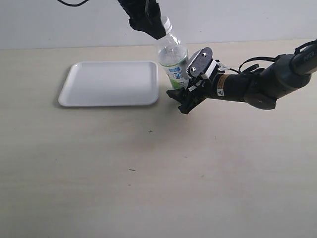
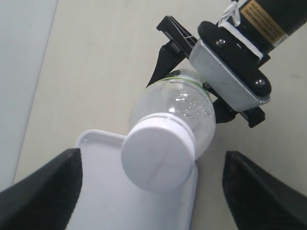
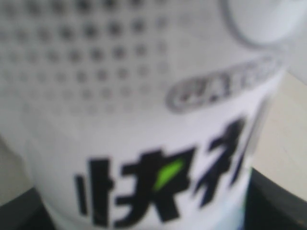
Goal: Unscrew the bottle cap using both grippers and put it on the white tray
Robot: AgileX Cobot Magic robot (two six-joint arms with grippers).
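Observation:
The clear bottle leans, its top toward the back left, just right of the white tray. My right gripper, with the grey screwed plate, is shut on the bottle's labelled lower body; its dark fingers sit at both sides of the label. The white bottle cap is on the neck. My black left gripper is at the cap, open, with its fingers wide apart on either side and not touching it. In the exterior view this claw half hides the cap.
The tray lies under and beside the bottle's top in the left wrist view, with nothing on it. The pale wooden tabletop stretches to the front. A light wall runs along the table's back edge.

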